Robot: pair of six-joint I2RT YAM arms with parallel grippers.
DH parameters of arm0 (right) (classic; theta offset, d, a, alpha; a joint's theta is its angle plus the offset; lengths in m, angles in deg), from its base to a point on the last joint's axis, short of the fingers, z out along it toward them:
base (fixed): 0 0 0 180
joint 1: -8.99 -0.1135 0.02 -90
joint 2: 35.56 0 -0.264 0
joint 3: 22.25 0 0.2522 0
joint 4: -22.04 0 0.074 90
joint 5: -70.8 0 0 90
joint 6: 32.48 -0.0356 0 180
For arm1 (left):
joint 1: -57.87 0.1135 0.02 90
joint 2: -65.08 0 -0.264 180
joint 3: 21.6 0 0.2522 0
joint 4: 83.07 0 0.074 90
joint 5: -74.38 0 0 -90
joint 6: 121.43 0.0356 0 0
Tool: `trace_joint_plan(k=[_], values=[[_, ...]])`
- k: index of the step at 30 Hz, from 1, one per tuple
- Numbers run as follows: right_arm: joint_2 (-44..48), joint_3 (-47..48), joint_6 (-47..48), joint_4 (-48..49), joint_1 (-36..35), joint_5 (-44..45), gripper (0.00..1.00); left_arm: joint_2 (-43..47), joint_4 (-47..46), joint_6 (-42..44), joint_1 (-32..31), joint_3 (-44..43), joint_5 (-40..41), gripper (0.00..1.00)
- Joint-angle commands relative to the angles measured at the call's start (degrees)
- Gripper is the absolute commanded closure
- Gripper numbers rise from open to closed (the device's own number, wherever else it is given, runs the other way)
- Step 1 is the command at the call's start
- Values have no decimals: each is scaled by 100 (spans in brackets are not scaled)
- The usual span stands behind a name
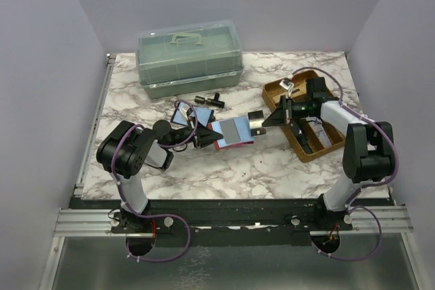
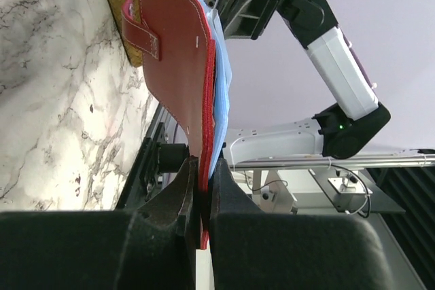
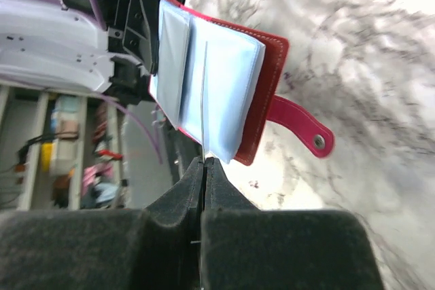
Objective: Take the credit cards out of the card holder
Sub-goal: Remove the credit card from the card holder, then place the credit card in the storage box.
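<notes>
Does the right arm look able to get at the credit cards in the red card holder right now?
Likely yes: the left gripper clamps the card holder open toward it, and the right gripper is shut on one credit card by its edge.

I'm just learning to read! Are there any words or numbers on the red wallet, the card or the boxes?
There are no words, numbers or signs to read in any view.
card holder: plain red with blue panels, no print.
credit card: the grey face looks blank; any print is too small to tell.
green plastic box: no label shows.
wooden tray: no markings show.
</notes>
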Motion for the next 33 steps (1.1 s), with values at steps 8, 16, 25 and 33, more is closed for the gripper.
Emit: trace_joint_plan(k=[8, 16, 25, 33], values=[[1119, 316, 1752, -1320, 1213, 892, 100, 197, 189, 560, 38, -27, -286, 100], [1115, 773, 2472, -2047, 2054, 1442, 100, 717, 1297, 1134, 35, -99, -277, 100], [457, 2011, 3471, -2985, 2154, 2503, 100, 1652, 3007, 2006, 7, -76, -179, 100], [-558, 2992, 4328, -4221, 2146, 2939, 100, 2383, 4175, 2565, -108, -23, 32, 100]])
